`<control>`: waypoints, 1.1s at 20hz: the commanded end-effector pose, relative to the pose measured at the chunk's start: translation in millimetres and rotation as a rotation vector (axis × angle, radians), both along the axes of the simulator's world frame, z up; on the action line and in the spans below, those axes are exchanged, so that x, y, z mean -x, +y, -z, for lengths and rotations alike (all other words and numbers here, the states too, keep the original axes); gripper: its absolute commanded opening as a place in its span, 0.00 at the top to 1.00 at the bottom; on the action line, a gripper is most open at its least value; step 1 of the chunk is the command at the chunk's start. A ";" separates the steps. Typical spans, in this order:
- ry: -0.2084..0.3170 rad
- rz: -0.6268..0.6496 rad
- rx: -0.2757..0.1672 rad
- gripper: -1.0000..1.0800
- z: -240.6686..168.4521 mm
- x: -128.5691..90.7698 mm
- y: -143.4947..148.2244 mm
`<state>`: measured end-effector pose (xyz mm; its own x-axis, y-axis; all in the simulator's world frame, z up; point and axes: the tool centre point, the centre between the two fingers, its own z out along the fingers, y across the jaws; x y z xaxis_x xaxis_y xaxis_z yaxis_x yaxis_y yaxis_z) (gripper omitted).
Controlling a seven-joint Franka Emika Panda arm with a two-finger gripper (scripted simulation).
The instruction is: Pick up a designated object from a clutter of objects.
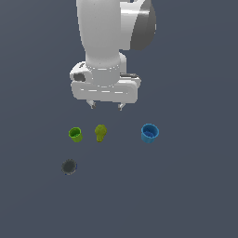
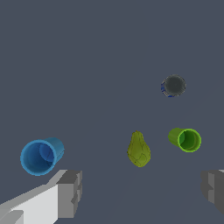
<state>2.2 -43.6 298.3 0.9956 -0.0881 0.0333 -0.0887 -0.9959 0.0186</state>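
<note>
The olive pear-shaped object (image 1: pixel 100 132) lies on the counter (image 1: pixel 186 195) between the green cup (image 1: pixel 76 134) and the blue cup (image 1: pixel 149 133), nearer the green. A dark grey-topped can (image 1: pixel 69 166) sits apart. The gripper (image 1: pixel 107 106) hangs above, jaws spread, empty.

In the exterior view, the pear-shaped thing (image 1: pixel 100 132) lies between two cups: one (image 1: pixel 76 134) just beside it on the left, another (image 1: pixel 149 133) well apart on the right. A can sits nearer the camera, seemingly apart from the rest.
</note>
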 end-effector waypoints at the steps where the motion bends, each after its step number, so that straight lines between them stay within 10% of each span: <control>1: 0.002 0.023 -0.005 0.04 14.7 0.5 -4.0; 22: 0.024 0.343 -0.030 0.04 188.2 49.2 -56.7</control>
<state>-43.0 -97.7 117.9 0.9155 -0.4024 0.0020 -0.4024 -0.9155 -0.0048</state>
